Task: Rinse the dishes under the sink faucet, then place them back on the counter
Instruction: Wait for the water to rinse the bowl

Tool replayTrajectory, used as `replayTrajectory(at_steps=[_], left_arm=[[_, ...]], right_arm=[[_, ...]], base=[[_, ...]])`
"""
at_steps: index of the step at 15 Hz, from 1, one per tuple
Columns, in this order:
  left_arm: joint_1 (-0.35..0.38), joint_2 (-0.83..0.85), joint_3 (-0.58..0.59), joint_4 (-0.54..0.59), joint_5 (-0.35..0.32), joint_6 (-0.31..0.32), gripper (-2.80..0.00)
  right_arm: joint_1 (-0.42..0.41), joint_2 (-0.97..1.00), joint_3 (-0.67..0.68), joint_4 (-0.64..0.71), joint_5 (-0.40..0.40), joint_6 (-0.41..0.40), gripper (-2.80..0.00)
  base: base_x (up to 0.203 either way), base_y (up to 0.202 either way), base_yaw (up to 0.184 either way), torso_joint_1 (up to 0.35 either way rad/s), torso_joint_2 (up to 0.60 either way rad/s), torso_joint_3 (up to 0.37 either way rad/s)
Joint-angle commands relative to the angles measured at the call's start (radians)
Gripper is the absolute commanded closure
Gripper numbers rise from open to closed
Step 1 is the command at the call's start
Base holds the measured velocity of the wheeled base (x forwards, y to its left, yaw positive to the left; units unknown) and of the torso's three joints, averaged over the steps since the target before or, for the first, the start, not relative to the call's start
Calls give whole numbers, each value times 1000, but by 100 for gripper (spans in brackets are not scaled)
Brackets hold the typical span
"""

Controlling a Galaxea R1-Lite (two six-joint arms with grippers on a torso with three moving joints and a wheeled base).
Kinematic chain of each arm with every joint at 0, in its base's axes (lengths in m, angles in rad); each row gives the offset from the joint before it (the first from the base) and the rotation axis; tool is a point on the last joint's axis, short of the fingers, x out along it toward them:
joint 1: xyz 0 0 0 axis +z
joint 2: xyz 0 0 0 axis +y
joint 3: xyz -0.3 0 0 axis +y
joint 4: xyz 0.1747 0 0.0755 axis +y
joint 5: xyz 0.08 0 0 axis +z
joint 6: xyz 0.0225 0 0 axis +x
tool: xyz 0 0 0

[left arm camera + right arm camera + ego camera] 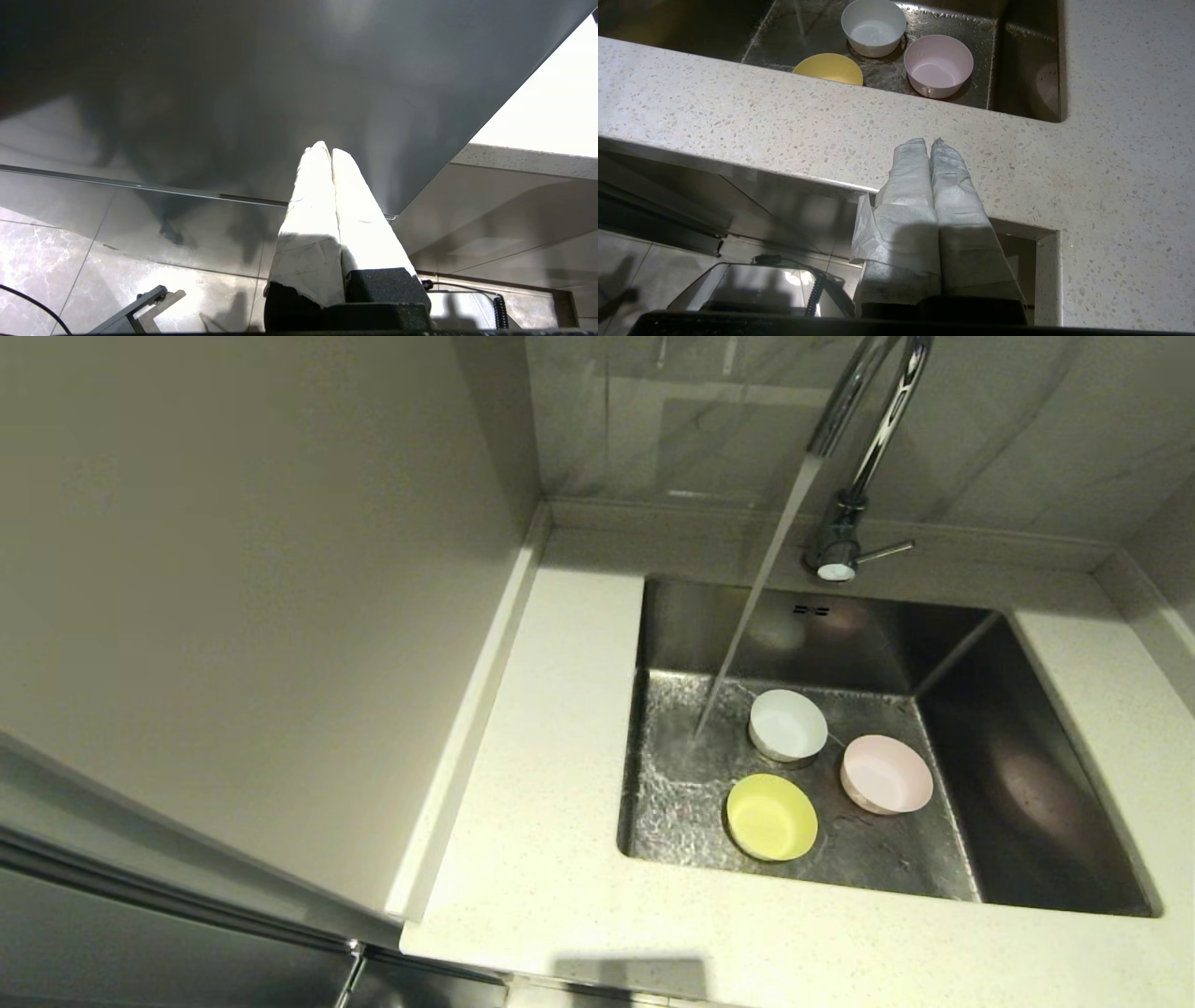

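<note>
Three bowls stand upright on the floor of the steel sink (1027, 784): a white bowl (788, 724) at the back, a pale pink bowl (886, 773) to its right and a yellow bowl (771, 816) in front. Water runs from the chrome faucet (864, 439) and lands left of the white bowl, missing all three. The right wrist view shows the white bowl (873, 27), the pink bowl (938, 65) and the yellow bowl (828, 68) beyond the counter (784, 121). My right gripper (930, 141) is shut and empty, over the counter's front edge. My left gripper (325, 148) is shut and empty, in front of a dark panel.
The speckled counter (551, 803) wraps the sink on the left, front and right. A tall plain wall panel (243, 569) rises at the left and a tiled wall stands behind the faucet. Neither arm shows in the head view.
</note>
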Motion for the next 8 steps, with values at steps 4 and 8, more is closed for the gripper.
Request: replayTrajectory(at_steps=[4,8], left_arm=[[0,-2,0,-1,0,-1,0],[0,-2,0,-1,0,-1,0]], right_arm=[[0,0,0,1,0,-1,0],[0,0,0,1,1,-1,0]], base=[[0,0,0,0,0,0],[0,0,0,0,0,0]])
